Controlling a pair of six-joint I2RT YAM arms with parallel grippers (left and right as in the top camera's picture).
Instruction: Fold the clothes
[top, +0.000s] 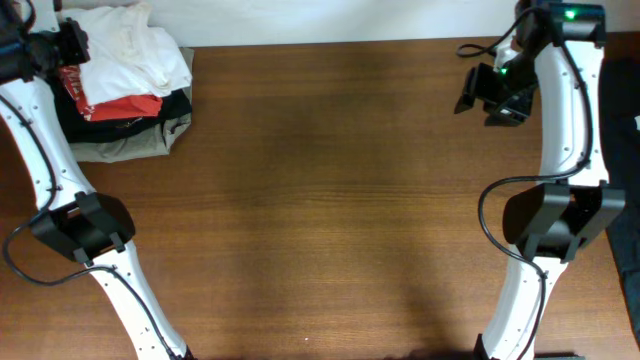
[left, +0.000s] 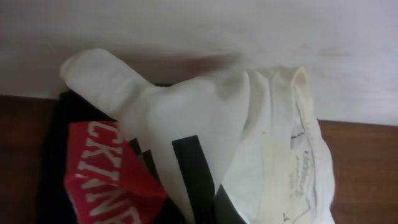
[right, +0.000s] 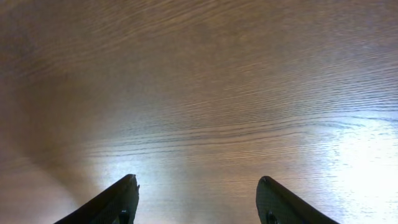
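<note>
A pile of clothes sits at the table's far left corner: a white garment (top: 135, 45) on top, a red printed one (top: 120, 105), a black one (top: 172, 105) and a grey-green one (top: 130, 148) at the bottom. My left gripper (top: 72, 45) is at the pile's left edge. In the left wrist view its dark fingers (left: 208, 199) are close together, with the white garment (left: 205, 118) bunched over and around them and the red garment (left: 102, 180) below left. My right gripper (top: 480, 92) is open and empty above bare wood at the far right (right: 196, 199).
The wooden table (top: 330, 200) spans the view, with a white wall (left: 249, 31) behind the pile. Both white arm bases stand near the front corners. The right arm's cable (top: 490, 215) loops beside it.
</note>
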